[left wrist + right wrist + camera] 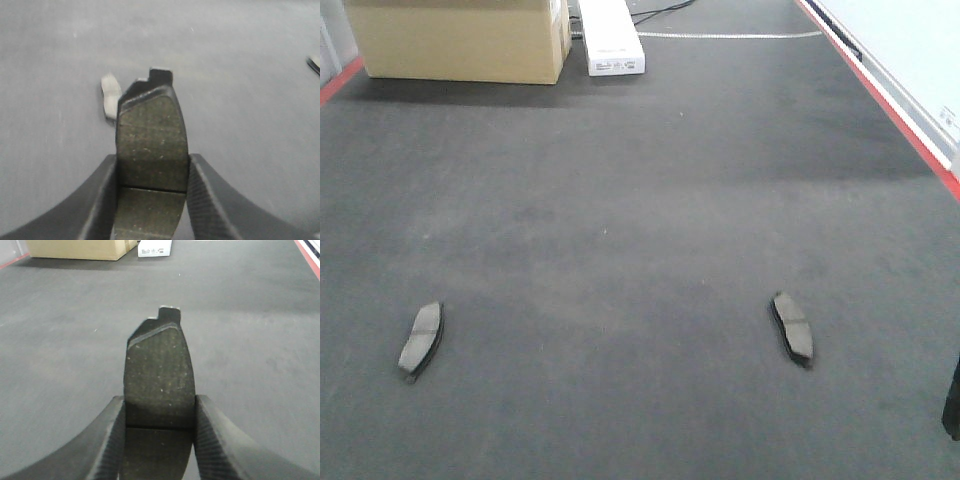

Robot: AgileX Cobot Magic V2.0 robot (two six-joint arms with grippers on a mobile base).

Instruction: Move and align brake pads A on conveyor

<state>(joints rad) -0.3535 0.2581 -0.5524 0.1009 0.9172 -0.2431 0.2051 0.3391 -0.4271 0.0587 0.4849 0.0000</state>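
Observation:
The conveyor [640,200] is a wide dark felt-like belt with red edge stripes. Two brake pads A lie flat on it, one at the near left [421,338] and one at the near right [792,326]. My left gripper [153,159] is shut on a third brake pad [152,130], gripped at its centre groove with the tab end pointing away. Beyond it, the left wrist view shows a pale-looking pad [111,95] on the belt. My right gripper [160,400] is shut on another brake pad [160,365] in the same way. Neither gripper's jaws show in the front view.
A cardboard box [460,40] and a white box [612,40] stand at the belt's far end. A pale side rail [910,60] runs along the right red stripe. A dark part [952,400] pokes in at the right edge.

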